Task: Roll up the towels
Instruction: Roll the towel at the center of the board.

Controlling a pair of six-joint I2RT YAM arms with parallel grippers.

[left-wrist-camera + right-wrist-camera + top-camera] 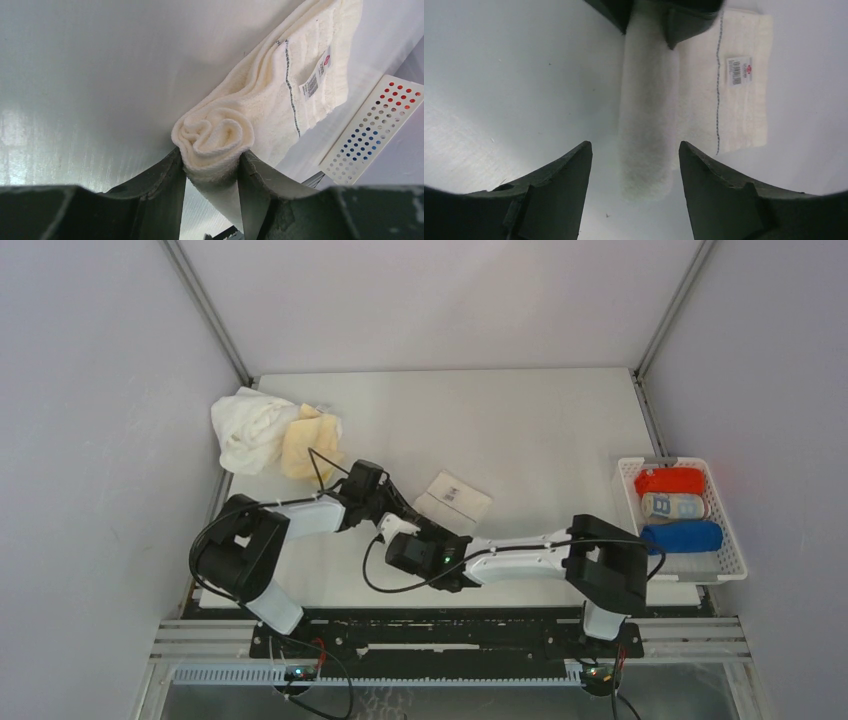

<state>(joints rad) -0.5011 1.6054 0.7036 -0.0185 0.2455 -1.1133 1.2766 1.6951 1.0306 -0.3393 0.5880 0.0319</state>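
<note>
Item: cream towel (pixel 452 498), lying mid-desk (pixel 520 430), partly rolled into a tight cylinder. The flat remainder shows a dark stitched line and a white sewn-in label (pixel 739 71) with a red mark and barcode, its print too small to read. My left hand (pixel 210 155) pinches one end of the roll, while my right hand (pixel 634 145) is spread either side of the other end, not touching it. Also listed: white towel (pixel 250 427) and pale yellow towel (pixel 310 445) heaped at the far left; white basket (pixel 628 465) at right holding rolled red towel (pixel 670 481), light-blue patterned towel (pixel 672 505) and blue towel (pixel 682 536).
</note>
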